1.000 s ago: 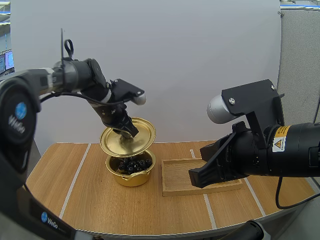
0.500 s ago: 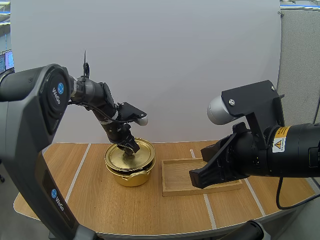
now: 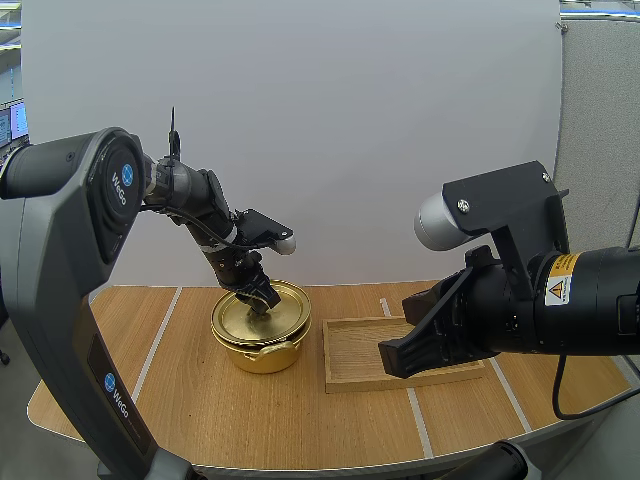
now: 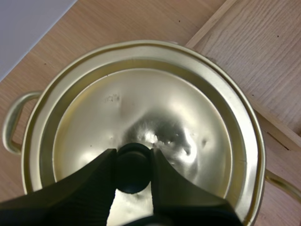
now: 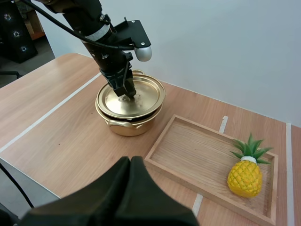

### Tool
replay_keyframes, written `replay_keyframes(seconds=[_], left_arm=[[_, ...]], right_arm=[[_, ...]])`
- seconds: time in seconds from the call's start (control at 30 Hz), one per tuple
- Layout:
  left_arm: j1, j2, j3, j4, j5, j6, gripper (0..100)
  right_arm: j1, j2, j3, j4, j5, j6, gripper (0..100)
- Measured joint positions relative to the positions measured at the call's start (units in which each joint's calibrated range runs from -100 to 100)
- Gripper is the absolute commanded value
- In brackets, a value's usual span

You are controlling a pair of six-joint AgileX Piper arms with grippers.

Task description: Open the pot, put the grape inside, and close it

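Observation:
The golden pot [image 3: 262,352] [image 5: 123,126] stands on the table with its golden lid [image 3: 258,318] [image 4: 141,122] [image 5: 129,97] resting slightly askew on top, so the inside is hidden. My left gripper [image 3: 259,301] [image 4: 133,169] is shut on the lid's black knob [image 4: 133,165], its fingertips pinching the knob from both sides. My right gripper [image 3: 400,357] [image 5: 129,162] hovers to the right, over the front of the wooden tray, fingers lying together as one dark wedge, holding nothing.
A wooden tray [image 3: 370,350] [image 5: 188,150] lies right of the pot. A toy pineapple [image 5: 246,173] rests at the tray's far right end. White tape lines [image 3: 152,352] run across the wooden table.
One second ago the lid was held tilted above the pot with dark grapes showing inside. My left gripper has lowered it, and the lid now sits slightly askew on the pot. The right arm has stayed still.

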Motion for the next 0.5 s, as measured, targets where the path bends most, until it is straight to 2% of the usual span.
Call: replay_keyframes(seconds=[0.27,0.37,0.5], left_arm=[[0.00,0.1,-0.1,0.0,0.4,0.0,0],[0.00,0.1,-0.3,-1.1,5.8,0.0,0],[0.00,0.1,-0.4,-1.7,6.7,0.0,0]], right_arm=[[0.0,0.0,0.0,0.1,0.0,0.0,0],[0.0,0.0,0.0,0.1,0.0,0.0,0],[0.0,0.0,0.0,0.1,0.0,0.0,0]])
